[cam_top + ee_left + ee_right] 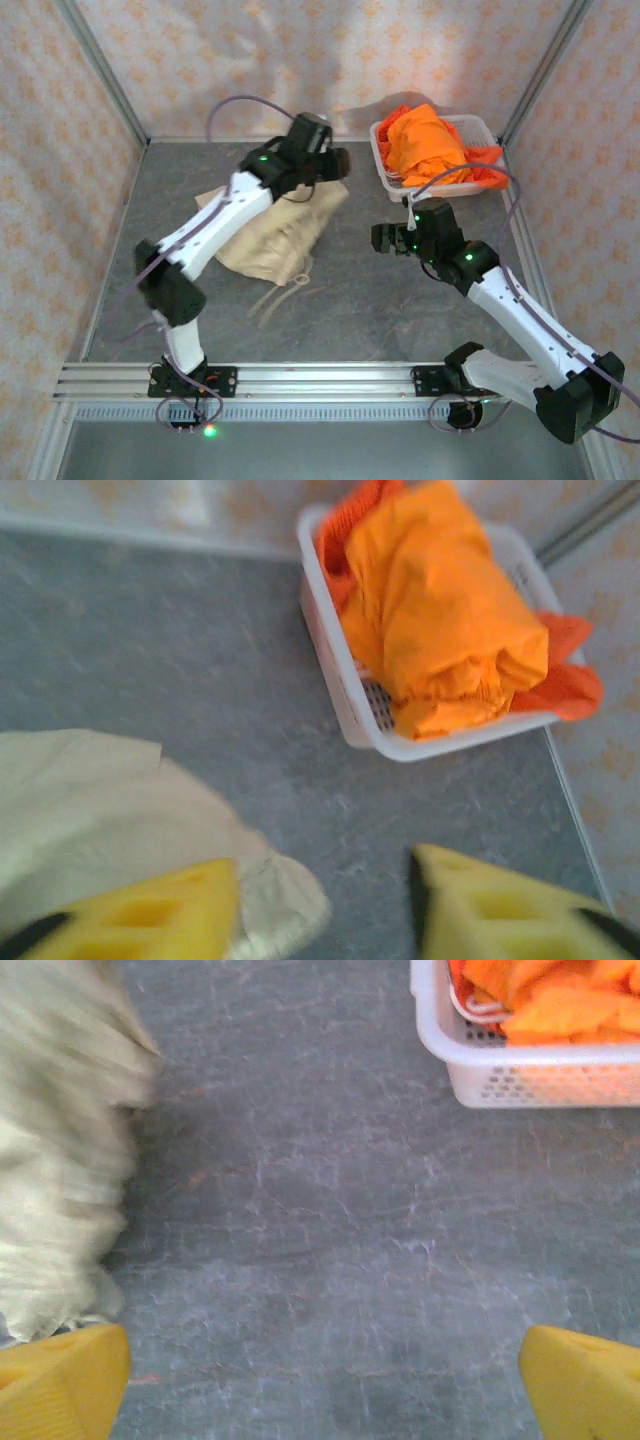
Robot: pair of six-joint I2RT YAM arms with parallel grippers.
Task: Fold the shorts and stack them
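In the top view you see the beige shorts (285,230) lying crumpled on the grey table (350,320), left of centre, with their drawstring (283,292) trailing toward the bottom of the frame. Your left tool (335,160) is at the cloth's upper right edge. Your right tool (385,238) sits right of centre, apart from the cloth. The orange shorts (430,145) are heaped in a white basket (378,140) at upper right. In the left wrist view, the left tool's yellow fingers (140,910) stand spread, gripping nothing, with beige cloth at lower left. In the right wrist view, the right tool is spread wide over bare table, with blurred beige cloth along the left edge.
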